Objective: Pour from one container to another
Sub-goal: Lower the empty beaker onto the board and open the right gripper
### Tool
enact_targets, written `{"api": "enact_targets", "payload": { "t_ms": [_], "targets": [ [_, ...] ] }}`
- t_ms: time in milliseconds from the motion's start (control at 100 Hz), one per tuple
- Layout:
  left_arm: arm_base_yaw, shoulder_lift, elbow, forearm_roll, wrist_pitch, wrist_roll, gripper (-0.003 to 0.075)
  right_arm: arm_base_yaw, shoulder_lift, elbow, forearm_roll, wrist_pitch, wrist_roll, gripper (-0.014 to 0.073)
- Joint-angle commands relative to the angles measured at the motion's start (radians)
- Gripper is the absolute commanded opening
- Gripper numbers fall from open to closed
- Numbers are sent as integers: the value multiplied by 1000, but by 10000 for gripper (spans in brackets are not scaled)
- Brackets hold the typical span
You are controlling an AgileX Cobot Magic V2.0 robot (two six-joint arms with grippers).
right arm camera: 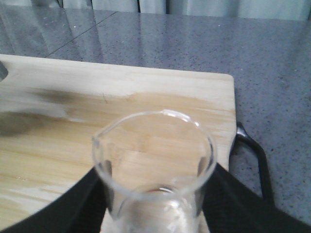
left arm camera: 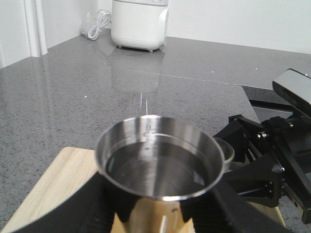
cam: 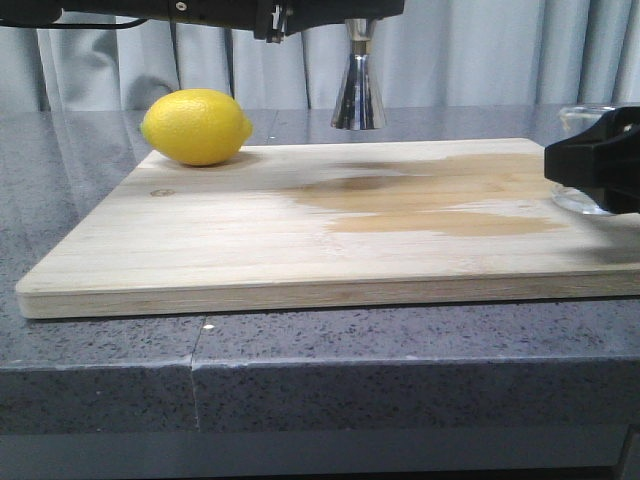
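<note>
The steel jigger (cam: 358,88) is held upright, lifted clear above the far edge of the wooden board (cam: 300,240); in the left wrist view its upper cup (left arm camera: 160,165) is seen filled with clear liquid. The clear glass beaker (right arm camera: 154,165) is seen upright and apparently empty at the board's right end, its pour lip visible on the rim.
</note>
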Motion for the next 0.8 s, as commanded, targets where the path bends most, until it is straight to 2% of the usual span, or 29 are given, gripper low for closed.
{"api": "enact_targets", "payload": {
  "t_ms": [0, 150, 460, 700, 790],
  "targets": [
    [-1, -54, -31, -79, 52, -7, 292, -6, -16, -23, -10, -81, 3, 435],
    [-1, -54, -31, -79, 52, -7, 292, -6, -28, -23, -10, -95, 3, 500],
    [-1, -54, -31, -79, 52, -7, 292, -6, -192, -33, -10, -90, 1, 500],
    [-1, -54, -31, -79, 52, -7, 292, -6, -340, -75, -10, 28, -3, 500],
    [-1, -54, -31, -79, 52, -7, 292, -6, -387, -84, -10, 57, -41, 500]
  ]
}}
